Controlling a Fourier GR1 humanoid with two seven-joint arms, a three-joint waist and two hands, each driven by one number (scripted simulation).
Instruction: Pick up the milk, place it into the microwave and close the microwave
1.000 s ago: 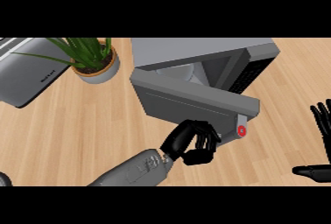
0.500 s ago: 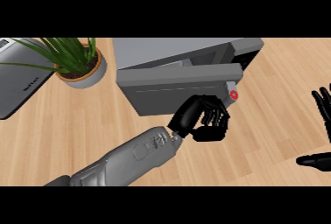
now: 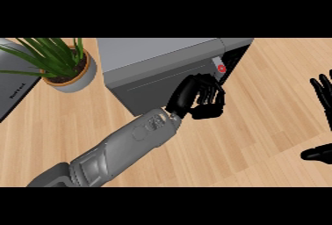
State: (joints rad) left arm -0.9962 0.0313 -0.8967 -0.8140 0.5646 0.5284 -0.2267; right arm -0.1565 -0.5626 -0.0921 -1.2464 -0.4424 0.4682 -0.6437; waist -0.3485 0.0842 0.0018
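I am looking down at my left hand [image 3: 198, 99], which is resting against the front of the microwave door [image 3: 156, 83] with its fingers curled and nothing held in them. The door is lying flush with the microwave [image 3: 162, 50], with the narrow dark control panel at its right edge beside the red button [image 3: 221, 68]. I am not seeing the milk anywhere on the counter [image 3: 259, 123]; I am judging it is already inside, though the door is hiding the inside. So the picking and placing look done, and the door is already shut. My right hand [image 3: 322, 121] is resting open at the right edge, fingers up. A potted plant [image 3: 62, 61] is standing to the left.
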